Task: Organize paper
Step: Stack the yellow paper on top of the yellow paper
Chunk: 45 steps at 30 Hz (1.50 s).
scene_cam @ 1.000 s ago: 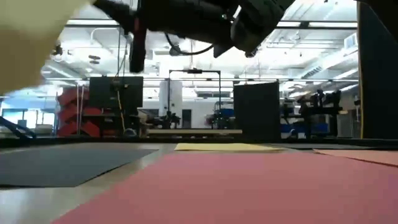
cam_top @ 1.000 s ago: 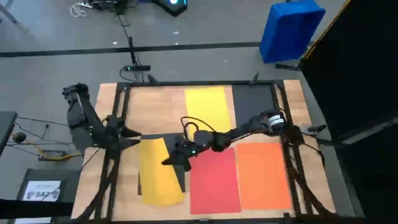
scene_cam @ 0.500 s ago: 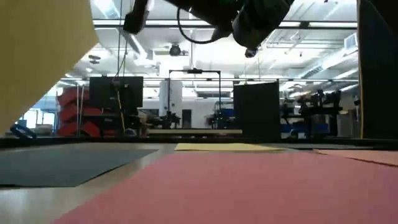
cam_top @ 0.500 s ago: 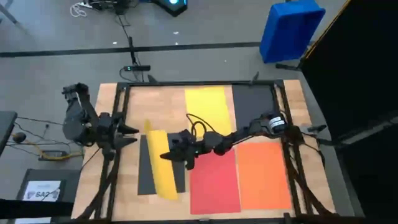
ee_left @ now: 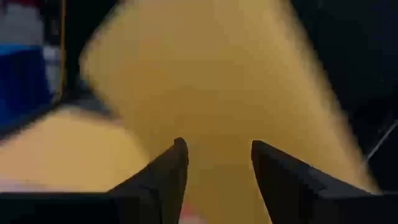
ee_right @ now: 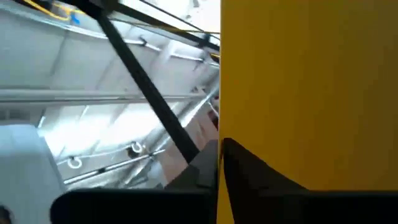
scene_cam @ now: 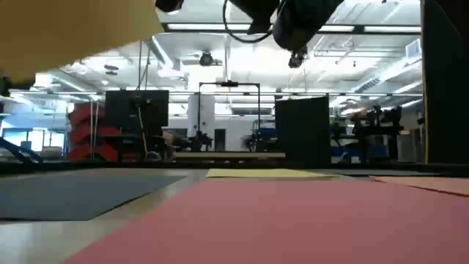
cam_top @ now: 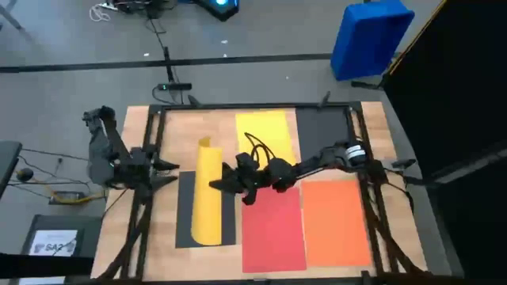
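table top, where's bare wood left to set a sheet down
Bare wood shows at the table's far left corner, bordered by the frame, the far yellow sheet and the lifted yellow sheet held by the right gripper. The rest is crowded: dark grey sheet, red sheet, orange sheet. The left gripper waits at the left edge.

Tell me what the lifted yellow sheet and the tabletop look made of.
Yellow sheet: likely matte paper or thin card; it curls while shut right gripper pinches its edge. Tabletop: apparently wood or wood-look laminate, pale with visible grain.
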Available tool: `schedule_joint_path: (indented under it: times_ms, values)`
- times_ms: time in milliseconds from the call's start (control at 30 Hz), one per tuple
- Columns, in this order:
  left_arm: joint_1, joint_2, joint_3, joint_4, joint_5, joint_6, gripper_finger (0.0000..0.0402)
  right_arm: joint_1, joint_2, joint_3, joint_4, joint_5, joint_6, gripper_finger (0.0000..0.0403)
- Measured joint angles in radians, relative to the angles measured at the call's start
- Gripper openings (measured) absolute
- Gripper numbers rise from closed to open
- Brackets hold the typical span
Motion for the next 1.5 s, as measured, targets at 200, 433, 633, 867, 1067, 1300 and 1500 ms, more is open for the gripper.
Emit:
schedule_joint_path:
  times_ms: [200,433,633,867,1067,1300,1500]
  values:
    - [-0.005,-0.168,-0.308,0.315,0.002,-0.019,0.0161,0.001,-0.036,0.0,-0.03,-0.018,-0.005,0.0]
    - [-0.001,-0.306,-0.476,0.628,0.165,0.123,0.0161,0.006,-0.043,0.002,-0.032,-0.046,0.034,0.0]
    - [0.011,-0.323,-0.476,0.774,0.24,0.233,0.016,0.016,-0.043,0.003,-0.04,-0.051,0.052,0.0]
    - [0.052,-0.324,-0.476,0.84,0.227,0.233,0.016,0.036,-0.043,0.046,-0.019,-0.056,0.062,0.0]
    - [0.077,-0.323,-0.476,0.972,0.356,0.329,0.016,0.04,-0.043,0.161,-0.066,-0.065,0.03,0.0]
    - [0.084,-0.323,-0.476,1.1,0.474,0.44,0.016,0.035,-0.043,0.322,-0.249,-0.144,-0.025,0.0]
    - [0.096,-0.321,-0.476,1.156,0.556,0.444,0.016,0.06,-0.043,0.426,-0.418,-0.208,-0.034,0.0]
